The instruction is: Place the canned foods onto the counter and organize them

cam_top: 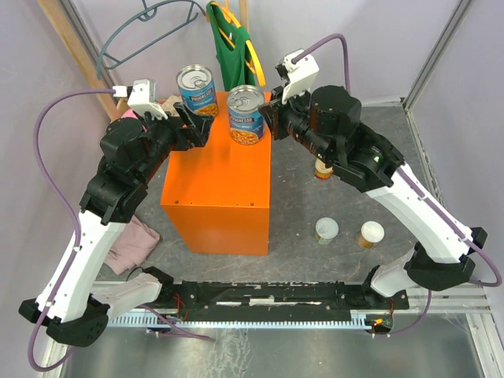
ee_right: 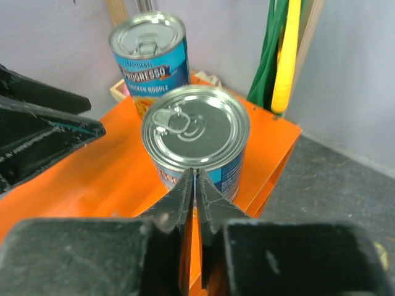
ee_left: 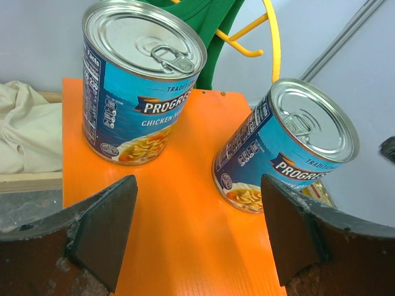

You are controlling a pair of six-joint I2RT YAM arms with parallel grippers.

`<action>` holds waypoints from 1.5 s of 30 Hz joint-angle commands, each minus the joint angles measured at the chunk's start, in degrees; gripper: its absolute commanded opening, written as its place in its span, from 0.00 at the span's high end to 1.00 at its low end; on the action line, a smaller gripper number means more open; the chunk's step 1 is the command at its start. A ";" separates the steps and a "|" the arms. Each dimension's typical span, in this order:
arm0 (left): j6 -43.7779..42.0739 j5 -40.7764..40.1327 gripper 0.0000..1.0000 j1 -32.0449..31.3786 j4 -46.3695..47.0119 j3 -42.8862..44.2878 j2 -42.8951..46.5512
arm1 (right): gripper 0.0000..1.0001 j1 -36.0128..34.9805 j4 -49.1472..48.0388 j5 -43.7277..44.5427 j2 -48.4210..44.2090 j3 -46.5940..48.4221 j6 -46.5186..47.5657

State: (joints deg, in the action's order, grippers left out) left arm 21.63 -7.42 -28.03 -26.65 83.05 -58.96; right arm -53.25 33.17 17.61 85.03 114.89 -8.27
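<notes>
1. Currently both tall Progresso soup cans stand upright on the orange counter (cam_top: 216, 189) — the far can (cam_top: 197, 88) near its back-left corner, the near can (cam_top: 246, 114) towards the right edge.
2. The small white-lidded cans (cam_top: 327, 230) sit on the desk (cam_top: 315, 268), right of the counter. A yellow-red tin (cam_top: 323, 170) peeks out from under the right arm.
3. The left gripper (ee_left: 197, 209) has its fingers spread wide with nothing between them, and it faces both soup cans.
4. The right gripper (ee_right: 195, 179) has its fingers pressed together and empty, the tips just short of the near can.
5. I'd judge these tins stiff, fairly heavy and slick-sided — the small ones are best taken squarely across the round wall, below the lid, so they don't twist loose.
</notes>
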 commanded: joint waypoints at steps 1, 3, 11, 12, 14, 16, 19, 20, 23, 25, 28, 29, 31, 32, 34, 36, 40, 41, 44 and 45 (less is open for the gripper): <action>2.27 0.12 0.14 0.01 2.75 -0.02 1.04 | 0.94 -0.34 -4.61 -1.16 -1.83 -4.28 -3.28; 2.34 0.28 0.16 0.00 2.75 -0.20 1.25 | 0.99 -0.31 -6.15 -2.25 -2.06 -6.46 -4.55; 2.63 0.15 0.20 0.00 2.53 -1.19 2.33 | 0.99 -0.31 -8.49 -4.38 -1.45 -9.93 -7.01; 2.71 0.17 0.20 -0.01 2.49 -1.26 2.43 | 0.99 -0.35 -8.56 -4.38 -1.26 -10.01 -7.10; 2.72 0.21 0.21 0.07 2.51 -1.44 2.52 | 0.99 -0.31 -8.81 -4.58 -0.98 -10.19 -7.11; 2.78 0.32 0.21 0.01 2.55 -1.61 2.45 | 0.99 -0.29 -9.02 -4.36 -0.64 -10.31 -6.86; 2.87 0.36 0.22 0.06 2.68 -2.11 2.45 | 0.99 -0.20 -9.65 -3.92 0.02 -10.71 -6.22; 2.92 0.32 0.22 0.00 2.77 -2.29 2.52 | 0.99 -0.11 -9.76 -3.75 0.25 -10.71 -5.94; 2.94 0.39 0.22 0.06 2.99 -2.53 2.53 | 0.99 0.44 -10.50 -3.72 0.85 -10.76 -5.63; 2.89 0.45 0.22 0.00 3.16 -2.69 2.45 | 0.99 0.96 -10.83 -3.92 1.23 -10.42 -5.61; 2.98 0.47 0.22 0.00 3.35 -2.89 2.36 | 0.99 1.93 -10.92 -4.69 2.20 -9.77 -5.76; 2.95 0.48 0.23 0.03 3.36 -3.01 2.36 | 0.99 2.22 -11.05 -4.87 2.43 -9.61 -5.83; 2.91 0.42 0.23 0.02 3.53 -3.15 2.35 | 0.99 2.80 -11.27 -5.15 3.01 -9.28 -5.96; 2.97 0.43 0.23 0.01 3.62 -3.28 2.31 | 0.99 3.07 -11.36 -5.29 3.24 -9.13 -6.04; 2.98 0.39 0.23 -0.01 3.78 -3.45 2.27 | 0.99 3.67 -11.57 -5.74 3.88 -8.60 -6.05; 2.98 0.48 0.23 -0.01 3.88 -3.57 2.20 | 0.99 4.17 -11.61 -5.98 4.51 -8.07 -6.12; 2.98 0.44 0.23 0.00 4.11 -3.68 2.03 | 0.99 5.13 -12.06 -6.59 5.52 -7.39 -6.31; 2.98 0.42 0.23 0.04 4.12 -3.72 2.01 | 0.99 5.32 -12.07 -6.69 5.77 -7.12 -6.32; 2.98 0.43 0.23 0.07 4.23 -3.86 2.01 | 0.99 5.76 -12.16 -7.02 6.48 -6.64 -6.40; 2.98 0.43 0.23 0.04 4.28 -3.87 2.01 | 0.99 5.87 -12.16 -7.05 6.68 -6.45 -6.48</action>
State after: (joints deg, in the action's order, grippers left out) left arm 22.92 -7.38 -28.03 -25.65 79.26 -57.36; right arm -48.34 23.99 10.55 91.00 105.36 -14.76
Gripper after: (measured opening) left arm 0.772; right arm 0.013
